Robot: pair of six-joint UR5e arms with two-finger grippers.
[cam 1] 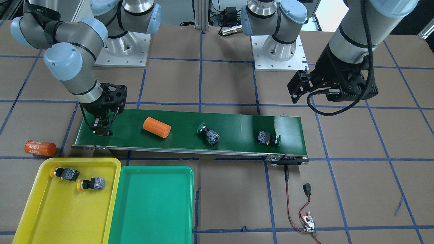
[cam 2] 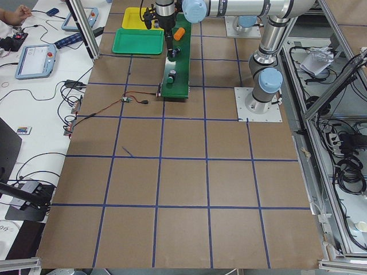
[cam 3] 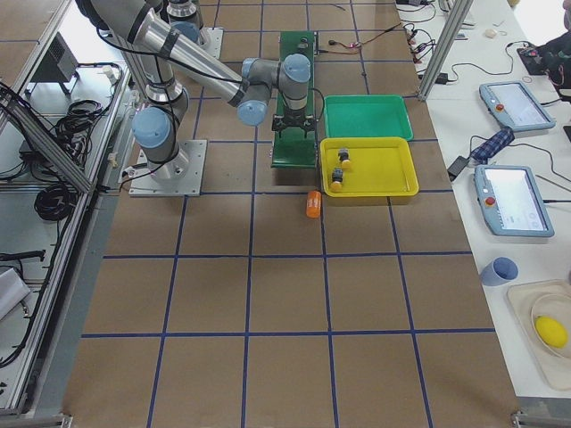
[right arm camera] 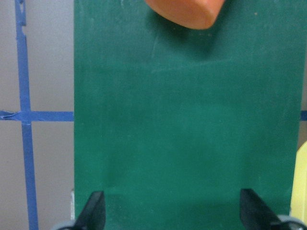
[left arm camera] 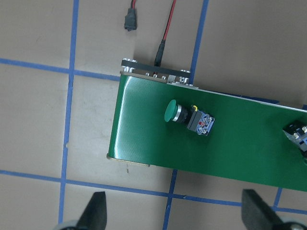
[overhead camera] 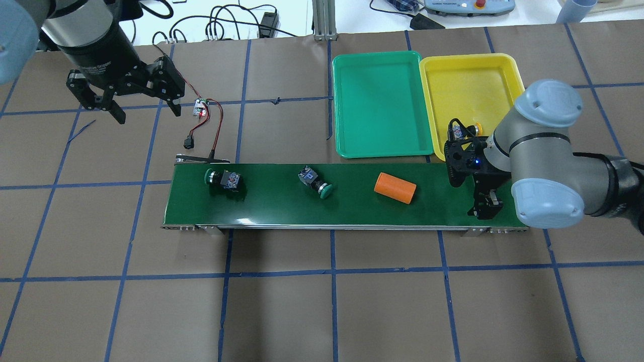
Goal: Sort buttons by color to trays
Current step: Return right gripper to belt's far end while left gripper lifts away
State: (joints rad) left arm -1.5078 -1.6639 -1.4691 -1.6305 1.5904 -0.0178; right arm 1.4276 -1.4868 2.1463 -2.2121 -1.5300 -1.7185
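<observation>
Two green-capped buttons lie on their sides on the dark-green conveyor belt (cam 1: pixel 237 125): one at mid-belt (cam 1: pixel 209 134) (overhead camera: pixel 316 182), one near the motor end (cam 1: pixel 269 138) (overhead camera: pixel 224 179) (left arm camera: pixel 187 117). Two yellow-capped buttons (cam 1: pixel 65 173) (cam 1: pixel 91 184) lie in the yellow tray (cam 1: pixel 51 210) (overhead camera: pixel 468 75). The green tray (cam 1: pixel 152 210) (overhead camera: pixel 382 100) beside it holds nothing. My right gripper (cam 1: pixel 101 130) (overhead camera: pixel 485 207) (right arm camera: pixel 172 211) is open and empty, low over the belt's end by the trays. My left gripper (cam 1: pixel 312 95) (overhead camera: pixel 148 115) (left arm camera: pixel 175 215) is open and empty, high above the belt's other end.
An orange cylinder (cam 1: pixel 156 127) (overhead camera: pixel 395 188) (right arm camera: pixel 184 9) lies on the belt between my right gripper and the mid-belt button. A second orange cylinder marked 4680 (cam 1: pixel 40 148) lies on the table past the belt's end. A small controller board with red wires (cam 1: pixel 309 223) (overhead camera: pixel 201 106) sits near the motor end.
</observation>
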